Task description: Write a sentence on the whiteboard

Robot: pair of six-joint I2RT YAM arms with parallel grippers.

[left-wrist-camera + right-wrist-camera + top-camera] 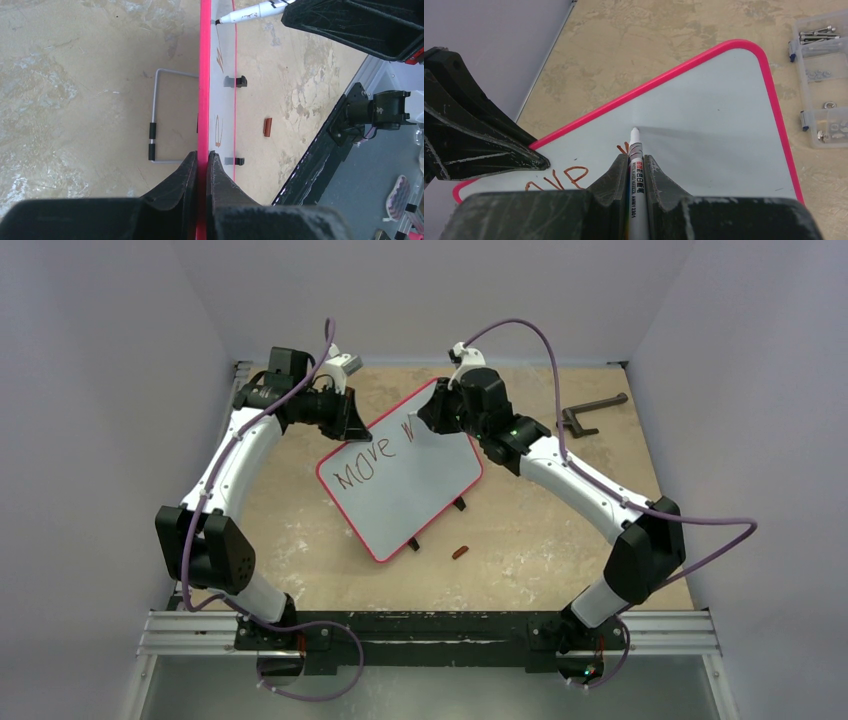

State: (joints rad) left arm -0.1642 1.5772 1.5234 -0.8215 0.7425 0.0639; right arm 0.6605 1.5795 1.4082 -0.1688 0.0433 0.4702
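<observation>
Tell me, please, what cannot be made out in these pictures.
- Top view: the sentence on the whiteboard past "MOVE"; the right gripper covers it.
- Right wrist view: the same word, behind the fingers and marker; the parts box, cut off by the right edge.
- Left wrist view: the whiteboard is edge-on, writing unreadable.
- Top view: the small brown piece, too small to identify.

whiteboard [425,495]: white, red-rimmed, diagonal on table [560,530] | sentence [362,464]: reddish-brown "MOVE" plus a partial letter, near upper-left edge
</observation>
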